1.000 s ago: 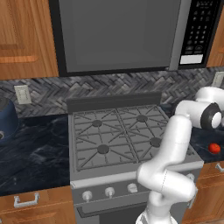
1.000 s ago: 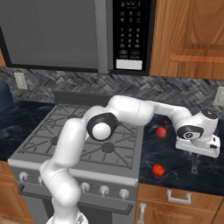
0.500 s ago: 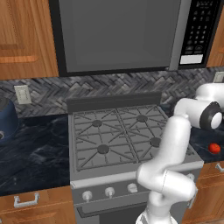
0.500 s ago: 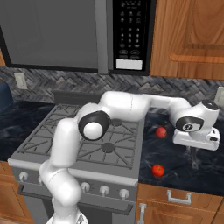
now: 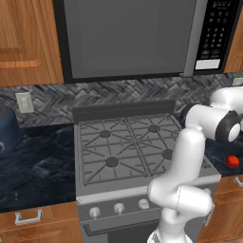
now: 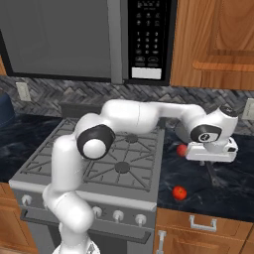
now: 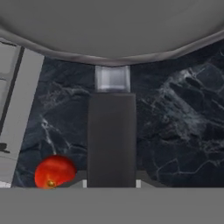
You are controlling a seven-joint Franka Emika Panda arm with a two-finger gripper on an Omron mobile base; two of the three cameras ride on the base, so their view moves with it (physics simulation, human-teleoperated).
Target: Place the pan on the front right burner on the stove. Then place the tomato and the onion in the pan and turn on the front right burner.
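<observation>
Pan handle [image 7: 111, 138] runs dark and straight up the middle of the hand view, clamped between the gripper's [image 7: 111, 183] closed tips, and meets the grey pan [image 7: 109, 30] through a short silver neck. To the left, the stove [image 5: 118, 152] stands with bare grates, its front right burner [image 6: 122, 167] uncovered. Right of the stove, the gripper [image 6: 213, 173] hangs over the dark marble counter [image 6: 233, 188], with one tomato [image 6: 179, 193] near the counter's front edge and a red onion [image 6: 182, 149] just beside the stove.

Dark marble counter [image 6: 233, 191]: red tomato and red onion [image 6: 179, 192] near stove [image 6: 44, 166].
</observation>
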